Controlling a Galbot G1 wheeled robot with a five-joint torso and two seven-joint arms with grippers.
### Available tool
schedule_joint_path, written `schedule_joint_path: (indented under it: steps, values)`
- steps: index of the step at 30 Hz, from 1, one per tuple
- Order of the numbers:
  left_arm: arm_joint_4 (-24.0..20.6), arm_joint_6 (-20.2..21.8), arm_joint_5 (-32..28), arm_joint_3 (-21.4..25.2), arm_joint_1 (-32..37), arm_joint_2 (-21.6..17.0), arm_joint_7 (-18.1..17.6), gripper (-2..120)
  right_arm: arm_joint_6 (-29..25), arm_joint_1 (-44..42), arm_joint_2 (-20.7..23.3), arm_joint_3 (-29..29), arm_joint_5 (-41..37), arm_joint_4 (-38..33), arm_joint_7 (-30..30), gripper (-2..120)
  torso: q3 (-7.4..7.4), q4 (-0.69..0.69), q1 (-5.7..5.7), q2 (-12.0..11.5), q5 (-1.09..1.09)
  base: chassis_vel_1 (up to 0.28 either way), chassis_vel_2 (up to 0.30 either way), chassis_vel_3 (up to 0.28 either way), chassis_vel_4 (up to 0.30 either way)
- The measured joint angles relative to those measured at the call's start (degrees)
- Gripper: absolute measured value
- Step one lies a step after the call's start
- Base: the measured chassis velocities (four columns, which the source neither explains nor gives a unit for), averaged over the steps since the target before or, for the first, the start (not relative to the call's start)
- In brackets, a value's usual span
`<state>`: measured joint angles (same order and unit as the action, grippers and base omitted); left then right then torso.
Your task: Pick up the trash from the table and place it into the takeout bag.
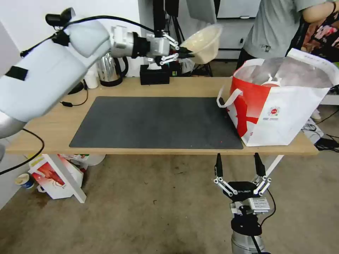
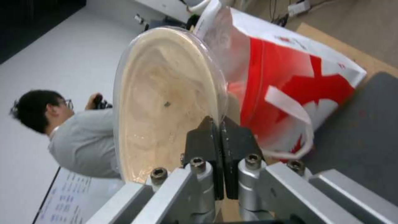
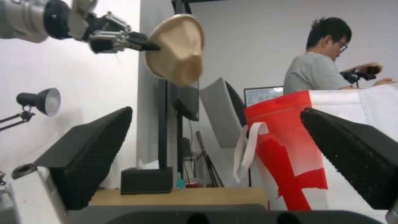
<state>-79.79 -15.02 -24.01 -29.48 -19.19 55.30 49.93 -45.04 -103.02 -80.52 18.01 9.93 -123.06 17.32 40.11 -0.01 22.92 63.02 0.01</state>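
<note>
My left gripper [image 1: 187,53] is shut on the rim of the tan lidded bowl [image 1: 203,42] and holds it tilted on its side, high above the table's [image 1: 159,84] back edge. In the left wrist view the fingers [image 2: 207,137] pinch the bowl's [image 2: 166,93] edge, with the takeout bag [image 2: 298,71] beyond it. The white-and-red takeout bag [image 1: 279,106] stands open on the table's right end, to the right of the bowl and lower. My right gripper [image 1: 240,165] is held open and empty in front of the table's front edge, higher than the table top, facing the bag [image 3: 290,140].
A dark grey mat [image 1: 155,123] covers the table's middle. A steel kettle [image 1: 107,68] and a black tissue box [image 1: 154,74] stand along the back edge. A smaller printed bag [image 1: 53,176] lies on the floor under the left end. A person stands behind the takeout bag.
</note>
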Motion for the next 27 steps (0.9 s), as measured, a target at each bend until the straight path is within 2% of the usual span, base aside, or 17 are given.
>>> schedule_joint_path:
  steps: [10,27]
  values:
    - [4.82,0.4,0.89,-1.95,-4.11,8.28,0.0,0,0.0,0.0,0.0,0.0,-0.01,0.0,0.0,100,0.0,0.0,0.0,0.0,0.0,0.0,0.0,0.0,0.0]
    - [12.32,0.17,2.77,-3.64,-8.12,19.84,0.07,0,0.0,0.0,0.0,0.0,0.0,0.0,0.0,100,0.0,0.01,0.0,0.0,0.0,0.0,0.0,0.0,0.0]
